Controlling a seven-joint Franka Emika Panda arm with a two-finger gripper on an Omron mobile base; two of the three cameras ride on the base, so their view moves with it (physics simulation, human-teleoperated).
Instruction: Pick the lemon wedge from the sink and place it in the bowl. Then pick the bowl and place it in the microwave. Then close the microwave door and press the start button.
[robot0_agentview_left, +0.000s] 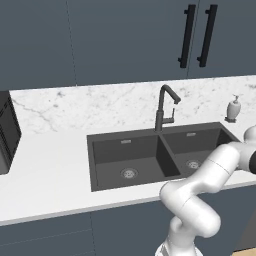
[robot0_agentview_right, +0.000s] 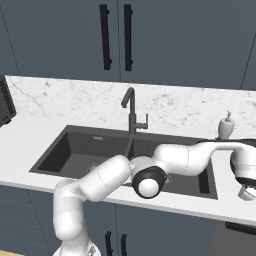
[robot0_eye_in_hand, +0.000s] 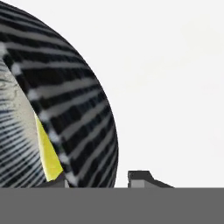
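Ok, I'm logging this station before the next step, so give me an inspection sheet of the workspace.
Surface: white counter, marble backsplash.
Job's things: lemon wedge lies inside the ribbed bowl; sink basins hold only drains; black microwave at the left edge.
Clutter: soap dispenser behind the sink.
Claw: claw straddles the bowl's wall; grip cannot be told.
Cables: nothing seen.
Surroundings: dark cabinets, gooseneck faucet.

A glossy white arm (robot0_agentview_right: 175, 159) of rounded tubular segments is seen, joined by dark rings and one black-rimmed round cap.
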